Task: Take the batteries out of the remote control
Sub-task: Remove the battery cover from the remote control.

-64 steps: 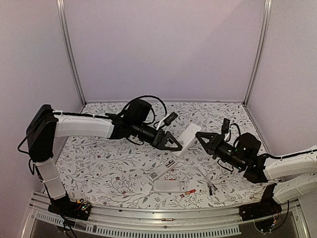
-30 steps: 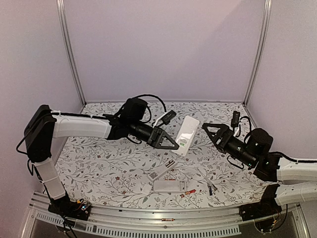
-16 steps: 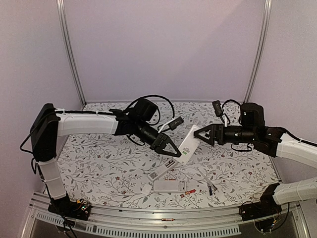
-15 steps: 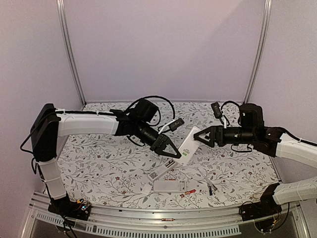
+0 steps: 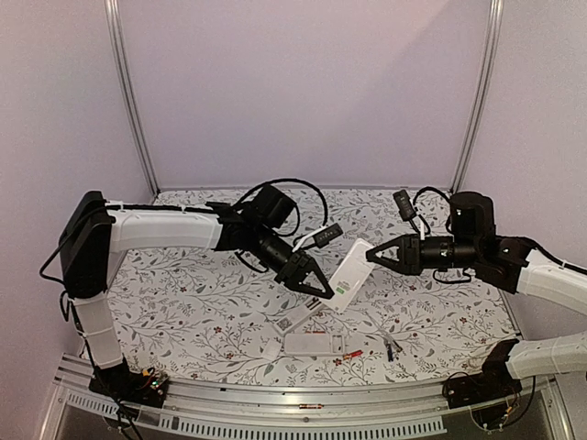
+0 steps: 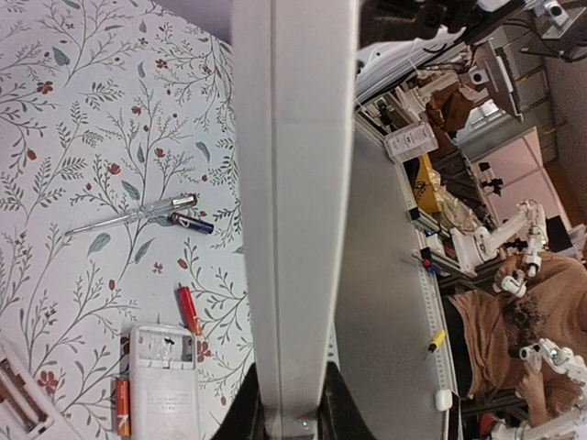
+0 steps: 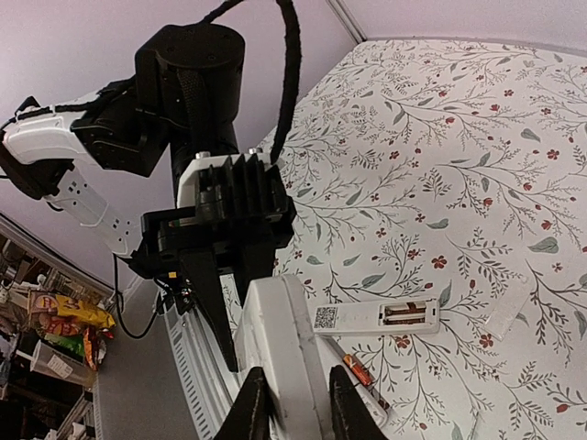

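QR label [image 7: 331, 317] on open remote [image 7: 378, 317]; white remote [image 5: 351, 273] in left pincer [image 5: 321, 289], right pincer [image 5: 372, 258].

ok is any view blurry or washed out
Top external: soft even light, faint shadows on the table, no glare. Left wrist: the white remote sits so close it is a bright, featureless slab across the middle. Right wrist: its near end is slightly soft, the rest clear.

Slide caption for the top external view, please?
Left gripper and right gripper clamp opposite ends of a white remote above the table; loose batteries lie below.
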You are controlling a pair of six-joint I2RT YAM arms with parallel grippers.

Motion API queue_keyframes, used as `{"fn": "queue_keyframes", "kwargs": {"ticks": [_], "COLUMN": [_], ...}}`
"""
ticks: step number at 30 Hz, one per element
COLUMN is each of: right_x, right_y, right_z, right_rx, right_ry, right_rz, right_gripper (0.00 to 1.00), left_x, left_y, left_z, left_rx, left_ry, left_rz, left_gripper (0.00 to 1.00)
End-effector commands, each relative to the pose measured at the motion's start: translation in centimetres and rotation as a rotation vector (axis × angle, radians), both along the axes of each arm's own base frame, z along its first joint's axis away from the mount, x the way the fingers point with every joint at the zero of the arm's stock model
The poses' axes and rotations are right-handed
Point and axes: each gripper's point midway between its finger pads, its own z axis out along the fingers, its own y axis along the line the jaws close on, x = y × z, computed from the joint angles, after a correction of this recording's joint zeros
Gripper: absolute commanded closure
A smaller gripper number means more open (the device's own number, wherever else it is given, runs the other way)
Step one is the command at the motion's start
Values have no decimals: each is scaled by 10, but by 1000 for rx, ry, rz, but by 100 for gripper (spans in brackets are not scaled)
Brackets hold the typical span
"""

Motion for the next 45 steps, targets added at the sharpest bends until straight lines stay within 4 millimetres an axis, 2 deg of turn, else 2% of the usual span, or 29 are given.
{"fn": "queue_keyframes", "kwargs": {"ticks": [1, 10, 17, 22, 24, 40, 41, 43, 45], "right_x": [19, 20, 7, -4, -7, -9, -9, -7, -1], "right_y": [-15, -21, -12, -4, -3, 3, 3, 2, -1], "right_z": [-17, -14, -17, -23, -28, -33, -33, -34, -38], "right_rx": [-17, 83, 80, 29, 8, -6, -7, -14, -33], "right_ry": [32, 83, 91, 87, 91, 85, 86, 83, 83], "right_rz": [-128, -104, -1, 52, 64, 86, 85, 70, 29], "right_gripper": [88, 83, 65, 55, 54, 56, 59, 74, 85], "left_x": [-15, -22, -22, -23, -22, -23, -23, -23, -23], "left_y": [-7, -7, -8, -8, -7, -8, -8, -8, -8], "left_z": [1, -1, 0, 0, 0, 1, 1, 1, 1], "left_rx": [8, 9, 6, 6, 6, 3, 2, 2, 2], "left_ry": [10, 4, -1, 2, 3, 6, 7, 8, 10], "left_rz": [-48, -75, -74, -76, -76, -78, -79, -81, -82], "left_gripper": [100, 100, 100, 100, 100, 100, 100, 100, 100]}}
